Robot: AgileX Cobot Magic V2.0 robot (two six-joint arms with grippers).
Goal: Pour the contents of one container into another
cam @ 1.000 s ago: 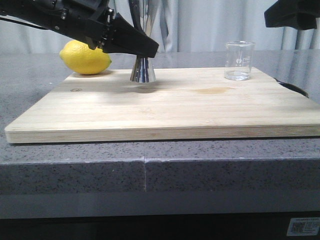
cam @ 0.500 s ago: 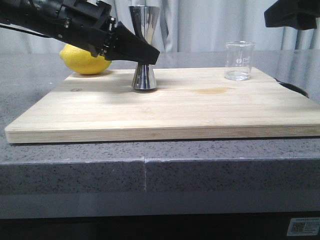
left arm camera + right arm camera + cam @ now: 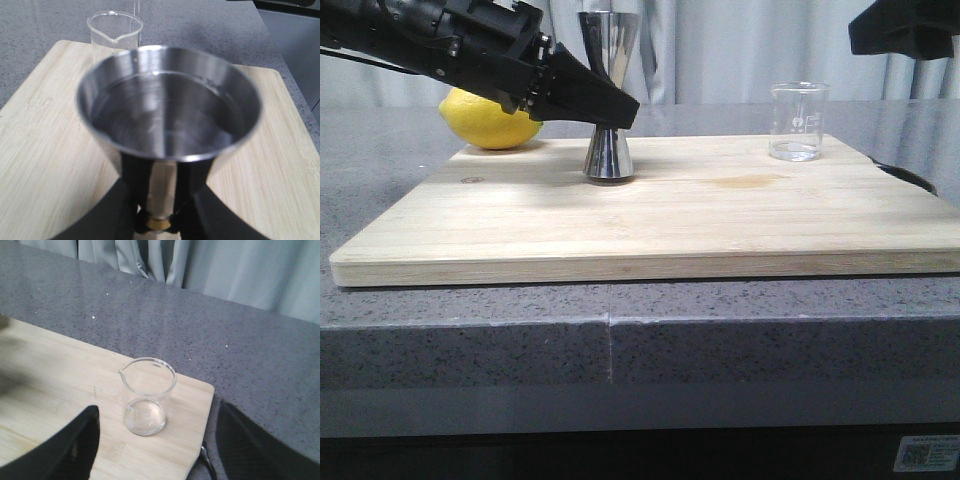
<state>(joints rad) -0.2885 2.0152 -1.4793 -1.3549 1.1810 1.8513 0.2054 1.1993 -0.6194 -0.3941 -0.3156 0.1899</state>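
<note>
The steel hourglass jigger [image 3: 608,100] stands upright on the wooden board [image 3: 650,205], left of its middle. My left gripper [image 3: 617,108] is shut on the jigger's narrow waist. In the left wrist view the jigger's wide cup [image 3: 167,110] fills the frame, and the black fingers [image 3: 125,210] press either side of the gold band [image 3: 159,224]. The clear glass beaker [image 3: 799,122] stands upright near the board's far right corner, and it also shows behind the jigger [image 3: 115,30]. My right gripper [image 3: 159,410] hangs open to the right of the beaker [image 3: 146,396] and higher than it, touching nothing.
A yellow lemon [image 3: 490,118] lies at the board's far left corner, behind the left arm. The board rests on a grey stone counter [image 3: 620,330]. A curtain hangs behind. A thin metal object [image 3: 206,462] lies just off the board's right edge.
The left gripper has lowered the jigger from just above the board onto it, slightly nearer the camera. In the last half second nothing moved. The right gripper and beaker stayed put.
</note>
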